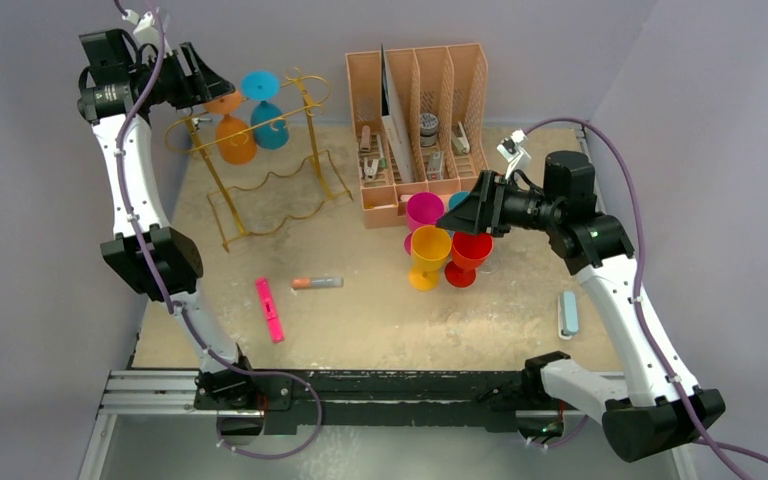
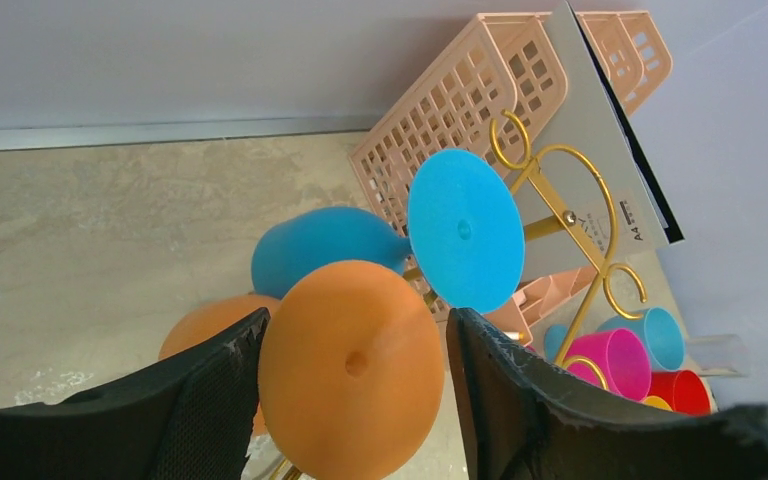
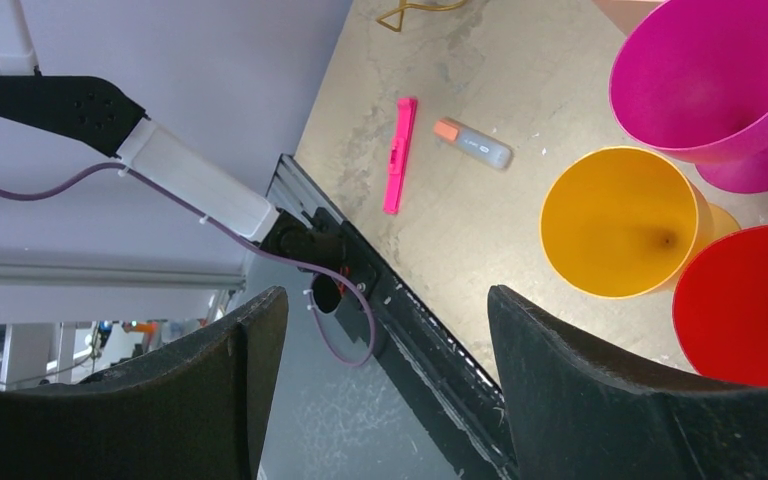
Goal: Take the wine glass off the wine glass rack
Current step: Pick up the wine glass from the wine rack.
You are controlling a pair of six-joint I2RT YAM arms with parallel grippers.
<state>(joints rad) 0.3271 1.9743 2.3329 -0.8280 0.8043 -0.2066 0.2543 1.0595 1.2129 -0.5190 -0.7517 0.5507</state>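
Left gripper (image 1: 210, 88) straddling foot of orange wine glass (image 2: 350, 370), jaws close either side, contact unclear; glass hangs upside down on gold rack (image 2: 585, 235) beside blue glass (image 2: 463, 230); right gripper (image 3: 385, 300) wide open, empty

Seven wine glasses (image 1: 235, 140), one marker (image 1: 270, 310), one rack (image 1: 260, 190), one organiser (image 1: 415, 90).
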